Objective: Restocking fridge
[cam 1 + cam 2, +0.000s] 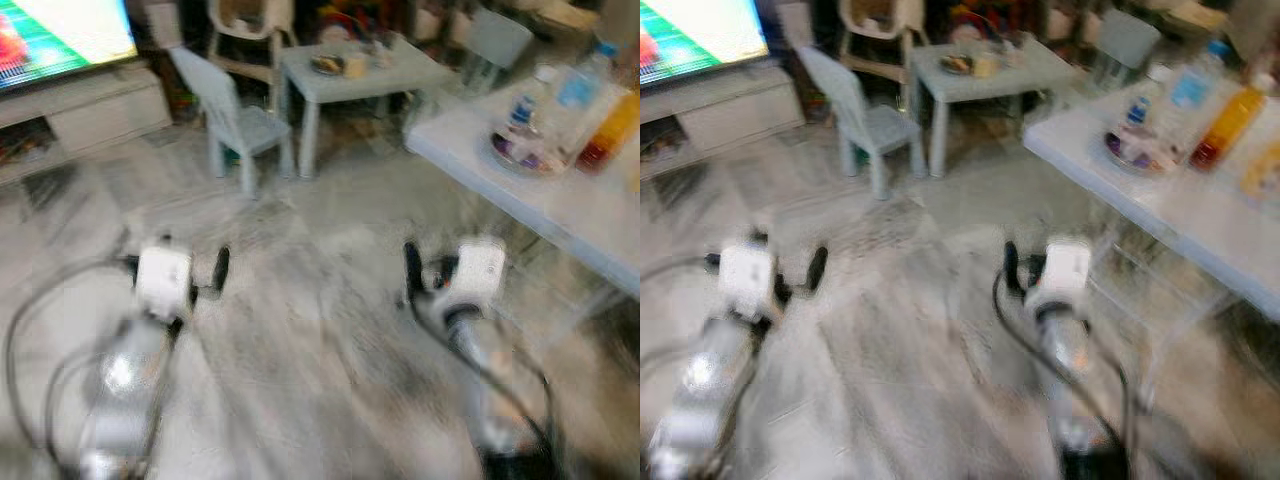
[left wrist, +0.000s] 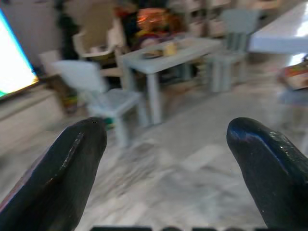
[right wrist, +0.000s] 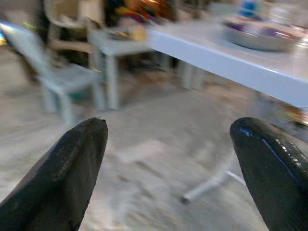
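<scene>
Several bottles stand on the white worktop [image 1: 560,200] at the robot's right: a clear water bottle [image 1: 578,85] and an orange drink bottle [image 1: 610,130], beside a shallow dish [image 3: 260,36]; I'd judge them light but smooth and easily tipped, best gripped around the middle of the body. Both the left gripper [image 2: 166,159] and right gripper [image 3: 168,159] have fingers spread wide and hold nothing, over the floor at just above table height, well apart from the bottles.

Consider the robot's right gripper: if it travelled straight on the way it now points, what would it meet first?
Probably nothing close: the open right gripper points over bare floor. Farther along stand the small table and small chair; blur makes depth uncertain.
</scene>
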### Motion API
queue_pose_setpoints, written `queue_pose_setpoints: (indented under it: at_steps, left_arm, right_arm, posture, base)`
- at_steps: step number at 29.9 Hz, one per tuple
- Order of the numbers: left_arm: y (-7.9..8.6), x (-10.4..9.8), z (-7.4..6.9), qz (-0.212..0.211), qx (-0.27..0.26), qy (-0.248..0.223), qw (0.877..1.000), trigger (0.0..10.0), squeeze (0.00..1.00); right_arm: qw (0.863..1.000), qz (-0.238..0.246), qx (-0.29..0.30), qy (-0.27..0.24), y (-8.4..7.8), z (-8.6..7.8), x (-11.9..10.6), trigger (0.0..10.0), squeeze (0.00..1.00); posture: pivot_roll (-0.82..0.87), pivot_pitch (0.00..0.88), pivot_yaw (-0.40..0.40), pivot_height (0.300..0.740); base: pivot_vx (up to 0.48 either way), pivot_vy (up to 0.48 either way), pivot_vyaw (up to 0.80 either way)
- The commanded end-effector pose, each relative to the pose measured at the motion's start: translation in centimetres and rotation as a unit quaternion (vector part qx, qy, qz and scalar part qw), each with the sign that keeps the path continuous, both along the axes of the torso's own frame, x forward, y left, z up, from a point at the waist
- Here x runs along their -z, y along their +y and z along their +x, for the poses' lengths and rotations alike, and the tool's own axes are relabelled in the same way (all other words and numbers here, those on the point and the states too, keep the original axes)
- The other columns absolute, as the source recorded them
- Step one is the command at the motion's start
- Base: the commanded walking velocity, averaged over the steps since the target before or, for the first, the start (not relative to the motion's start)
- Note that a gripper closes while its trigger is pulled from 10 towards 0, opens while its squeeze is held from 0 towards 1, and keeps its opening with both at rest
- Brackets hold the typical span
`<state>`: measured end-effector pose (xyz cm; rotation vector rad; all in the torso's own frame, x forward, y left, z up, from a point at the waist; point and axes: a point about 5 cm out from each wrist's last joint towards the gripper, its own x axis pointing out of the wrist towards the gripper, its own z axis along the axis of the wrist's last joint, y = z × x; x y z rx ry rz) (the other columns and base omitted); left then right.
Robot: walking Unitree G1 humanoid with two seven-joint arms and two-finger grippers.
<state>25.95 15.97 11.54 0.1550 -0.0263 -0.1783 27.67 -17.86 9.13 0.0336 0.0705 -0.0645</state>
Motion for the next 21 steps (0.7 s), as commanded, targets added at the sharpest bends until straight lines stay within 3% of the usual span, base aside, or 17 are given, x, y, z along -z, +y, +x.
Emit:
queue_pose_setpoints:
  at_steps: [1, 4, 17, 21]
  left_arm:
    - [0.94, -0.40, -0.04, 0.008, -0.009, -0.006, 1.000, 10.0, 0.00]
    - [1.13, -0.29, -0.14, -0.009, -0.023, 0.000, 1.000, 10.0, 0.00]
    - [0.44, -0.47, -0.07, -0.014, -0.006, -0.004, 1.000, 10.0, 0.00]
    - [0.23, -0.53, 0.04, -0.018, 0.004, -0.003, 1.000, 10.0, 0.00]
  right_arm:
    - [1.000, 0.008, -0.010, -0.024, 0.77, 0.47, -1.17, 10.0, 0.00]
    - [1.000, 0.011, -0.009, -0.026, 0.75, 0.52, -1.29, 10.0, 0.00]
    - [0.999, 0.008, -0.016, -0.036, 0.93, 0.81, -1.84, 10.0, 0.00]
    - [0.999, 0.006, -0.013, -0.042, 0.91, 0.98, -1.98, 10.0, 0.00]
  posture:
    - [0.07, 0.056, -0.026, 0.740]
    - [0.07, 0.070, -0.027, 0.740]
    - [0.06, 0.065, -0.030, 0.740]
    - [0.06, 0.064, -0.027, 0.740]
  base:
    - [0.480, 0.000, -0.80]
    - [0.480, 0.000, -0.27]
    - [0.480, 0.000, 0.00]
    - [0.477, 0.000, -0.40]
